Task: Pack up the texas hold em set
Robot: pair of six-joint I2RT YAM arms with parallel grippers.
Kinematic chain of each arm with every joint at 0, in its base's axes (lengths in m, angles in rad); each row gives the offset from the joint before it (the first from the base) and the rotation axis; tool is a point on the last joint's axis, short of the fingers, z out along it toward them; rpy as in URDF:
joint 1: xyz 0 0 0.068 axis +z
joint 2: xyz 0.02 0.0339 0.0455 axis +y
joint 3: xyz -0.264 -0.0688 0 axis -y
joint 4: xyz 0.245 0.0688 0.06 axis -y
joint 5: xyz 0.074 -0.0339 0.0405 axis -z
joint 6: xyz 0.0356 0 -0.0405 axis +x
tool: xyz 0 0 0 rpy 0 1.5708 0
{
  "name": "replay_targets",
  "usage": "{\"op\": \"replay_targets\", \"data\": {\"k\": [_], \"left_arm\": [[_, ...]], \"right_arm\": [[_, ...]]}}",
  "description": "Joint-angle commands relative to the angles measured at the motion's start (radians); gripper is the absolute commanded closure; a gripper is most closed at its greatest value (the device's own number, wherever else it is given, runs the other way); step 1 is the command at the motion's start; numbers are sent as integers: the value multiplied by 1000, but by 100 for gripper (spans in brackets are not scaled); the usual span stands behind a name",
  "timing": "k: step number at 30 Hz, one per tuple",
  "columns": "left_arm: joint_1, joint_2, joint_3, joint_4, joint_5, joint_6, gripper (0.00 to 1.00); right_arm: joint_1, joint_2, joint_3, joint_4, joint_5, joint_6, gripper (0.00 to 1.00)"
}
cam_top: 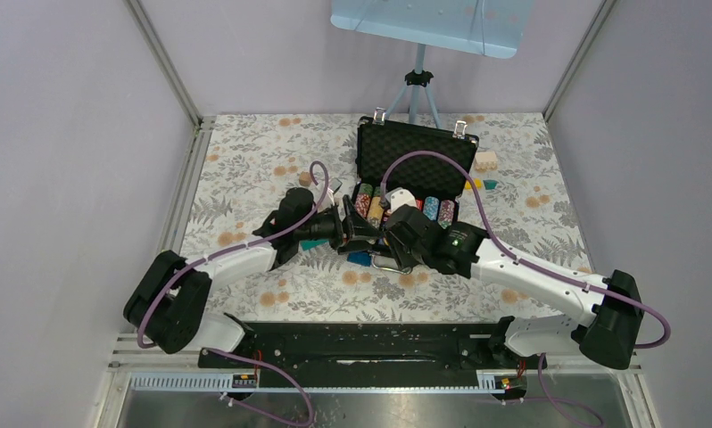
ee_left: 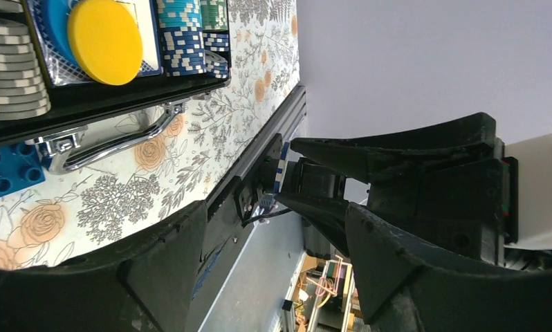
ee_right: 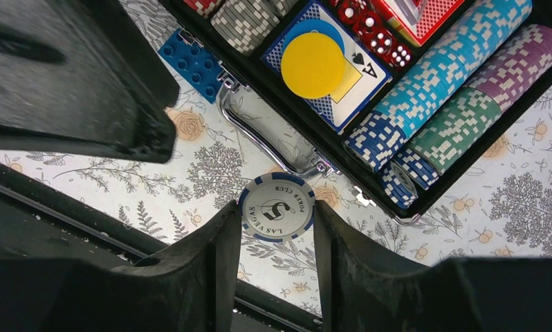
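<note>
Right gripper (ee_right: 276,216) pinches one blue-white chip (ee_right: 277,203) near the case (cam_top: 415,152); I see one left gripper (ee_left: 277,214) agape, holding nothing.

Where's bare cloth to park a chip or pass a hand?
Free: floral tablecloth left of the open black textured case, bar one small brown piece; near strip along the black base rail; far right, beyond the toy pieces. Crowded: the case's front, where left hand and right hand meet above a blue toy brick and teal toy brick.
</note>
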Motion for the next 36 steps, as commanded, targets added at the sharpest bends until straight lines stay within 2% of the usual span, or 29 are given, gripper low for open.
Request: {"op": "replay_targets", "data": {"k": [1, 7, 19, 22, 28, 36], "left_arm": [[-19, 32, 18, 163, 28, -62, 28], [-27, 94, 24, 275, 51, -138, 30], [-28, 126, 10, 369, 36, -217, 34], [-29, 133, 19, 359, 47, -209, 37], [-34, 112, 46, 206, 45, -107, 39], [-39, 115, 47, 206, 57, -105, 39]], "right_arm": [[-7, -8, 55, 9, -9, -40, 60], [-7, 2, 77, 8, -26, -65, 62], [-6, -29, 79, 9, -56, -103, 62], [-7, -32, 80, 11, -57, -119, 61], [-7, -31, 106, 11, -47, -150, 61], [-7, -13, 132, 10, -66, -168, 61]]}}
